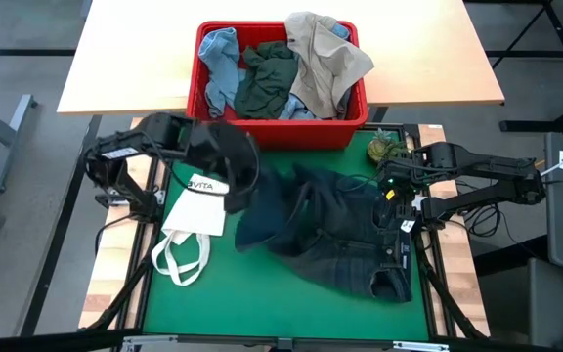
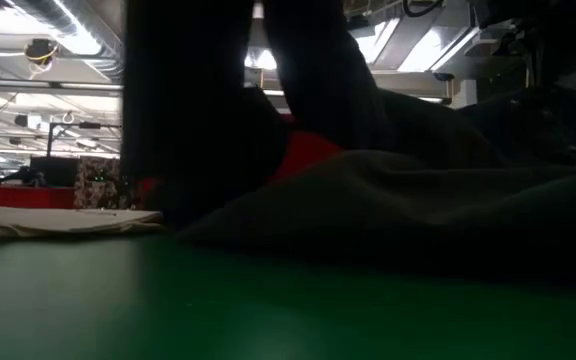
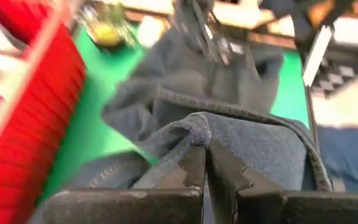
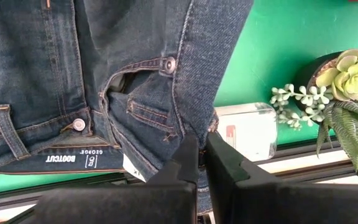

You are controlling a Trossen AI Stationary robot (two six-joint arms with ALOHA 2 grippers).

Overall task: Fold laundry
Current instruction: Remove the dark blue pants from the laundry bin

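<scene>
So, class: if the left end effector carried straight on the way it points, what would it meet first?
The left end effector, shut on a fold of the jeans, points along them, so more denim likely comes first; beyond is the right end effector. Depth is unclear.

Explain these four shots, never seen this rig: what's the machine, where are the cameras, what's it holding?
It is a two-armed table robot. One camera looks straight down, one sits at table height, and one rides on each wrist. On the green mat lie dark navy denim jeans and a white cloth tote bag. Behind them a red plastic basket holds more clothes, with a small potted succulent beside it. The left gripper is shut on a fold of the jeans. The right gripper is shut on their waistband edge.
</scene>
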